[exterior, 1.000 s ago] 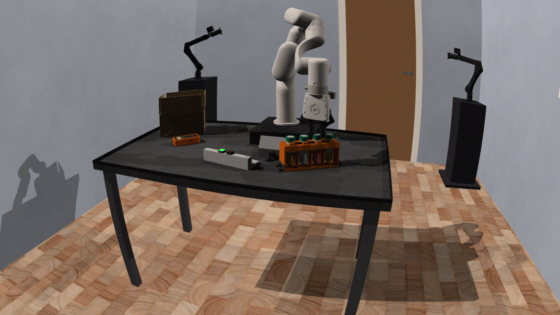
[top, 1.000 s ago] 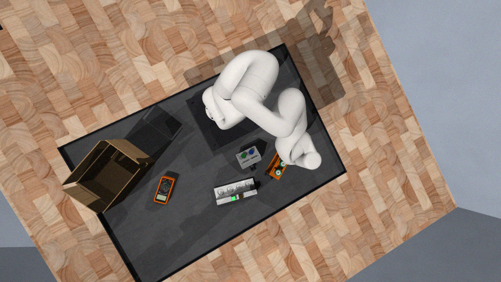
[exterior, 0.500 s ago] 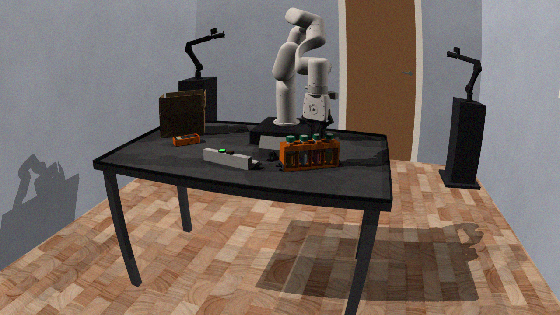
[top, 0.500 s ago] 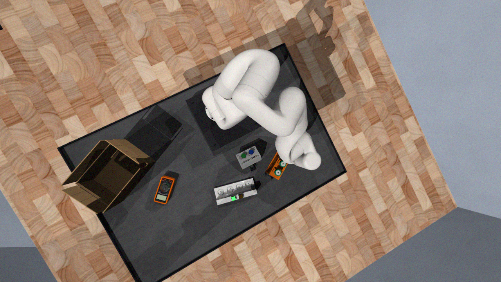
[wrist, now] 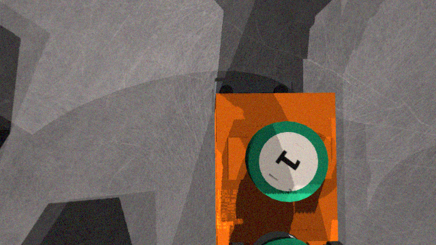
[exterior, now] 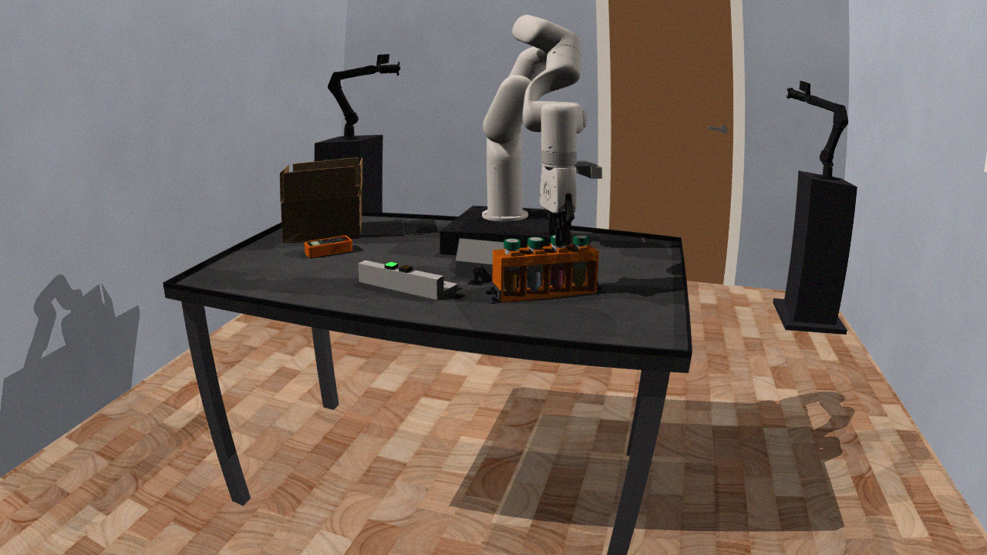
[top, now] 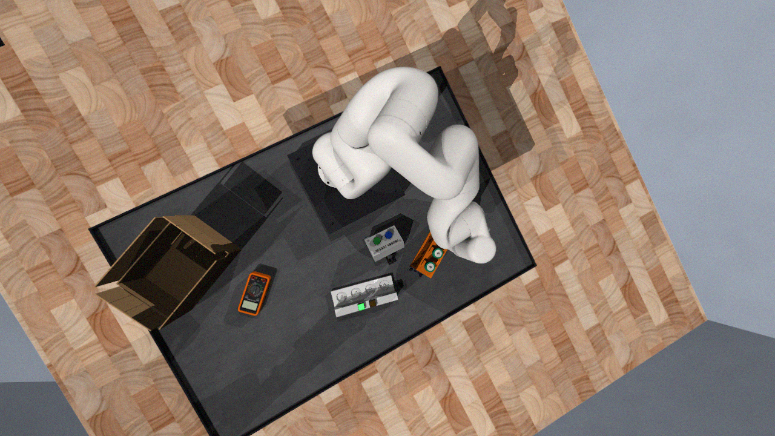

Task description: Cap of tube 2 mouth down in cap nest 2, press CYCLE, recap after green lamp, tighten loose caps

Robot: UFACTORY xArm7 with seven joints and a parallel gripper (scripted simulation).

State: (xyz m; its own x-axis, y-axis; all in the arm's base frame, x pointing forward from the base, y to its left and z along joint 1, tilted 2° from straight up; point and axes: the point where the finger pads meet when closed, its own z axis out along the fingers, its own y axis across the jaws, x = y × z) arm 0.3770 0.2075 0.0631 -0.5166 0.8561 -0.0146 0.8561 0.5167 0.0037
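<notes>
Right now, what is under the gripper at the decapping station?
The gripper is shut on the cap of tube 2; only its green rim shows at the wrist view's bottom edge. Cap 1 sits beyond it. Whether the held cap is seated on its tube is covered.

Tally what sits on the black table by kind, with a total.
Green-rimmed screw caps: 4, one held in the gripper
Orange tube rack: 1
Grey cap tray: 1
Grey key housing: 1
Orange multimeter: 1
Brown cardboard box: 1
Total: 9
</notes>
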